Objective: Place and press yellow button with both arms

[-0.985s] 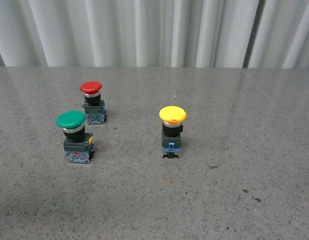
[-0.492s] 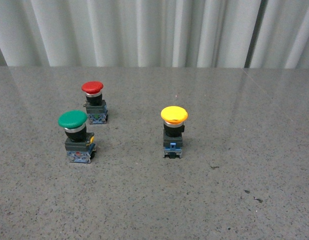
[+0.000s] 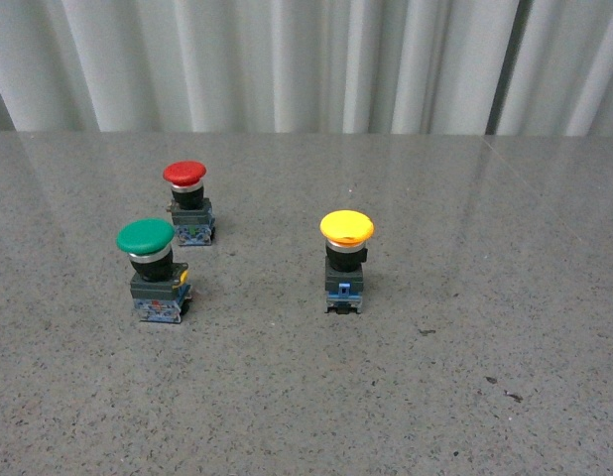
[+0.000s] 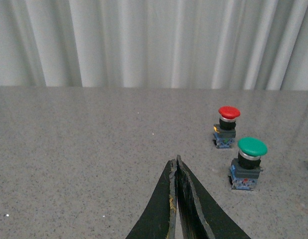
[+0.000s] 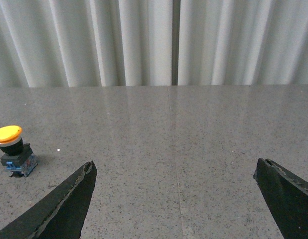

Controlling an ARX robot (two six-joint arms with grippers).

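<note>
The yellow button (image 3: pixel 346 260) stands upright near the middle of the grey speckled table (image 3: pixel 505 248), yellow cap on a black collar and dark base with blue parts. The right wrist view also shows the yellow button (image 5: pixel 12 149), well off to one side of my right gripper (image 5: pixel 175 167), which is open with only bare table between its fingers. My left gripper (image 4: pixel 176 160) is shut with nothing in it, its black fingers pressed together above the table. Neither arm shows in the front view.
A green-capped button (image 3: pixel 152 272) and a red-capped button (image 3: pixel 187 202) stand at the left of the table; the left wrist view shows the green-capped button (image 4: pixel 248 162) and the red-capped button (image 4: pixel 227 125) too. A pale pleated curtain (image 3: pixel 306 59) hangs behind the table's far edge.
The front view has barely changed: all three buttons sit almost exactly where they did a second ago. The buttons keep their places relative to one another.
</note>
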